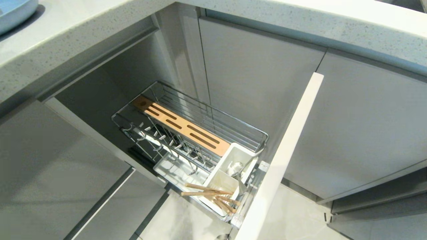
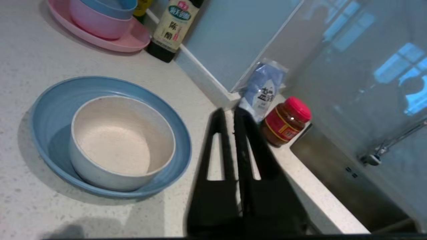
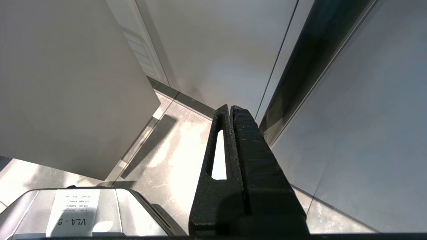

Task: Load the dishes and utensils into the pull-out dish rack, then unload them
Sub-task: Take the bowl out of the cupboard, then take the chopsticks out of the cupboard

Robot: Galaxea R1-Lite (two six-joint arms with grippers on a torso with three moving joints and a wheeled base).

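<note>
Chopsticks (image 1: 210, 196) and spoon (image 1: 235, 168) racked; left tool (image 2: 228, 115) closed, empty, over surface (image 2: 26, 206). I'd open, grab bowl (image 2: 121, 141) next. Right tool (image 3: 231, 108) closed, parked.

Left gripper (image 2: 230, 115): matte black plastic fingers, long, tapered, each with a narrow slot cutout. Right gripper (image 3: 231, 108): same black, grainy texture. Grey base panel (image 3: 76, 213) carries a white label.

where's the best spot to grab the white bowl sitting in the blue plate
Probably the white bowl by its rim, coming from above with one finger inside and one outside. It sits upright and open-mouthed inside the blue plate, whose raised edge blocks a low side approach.
</note>
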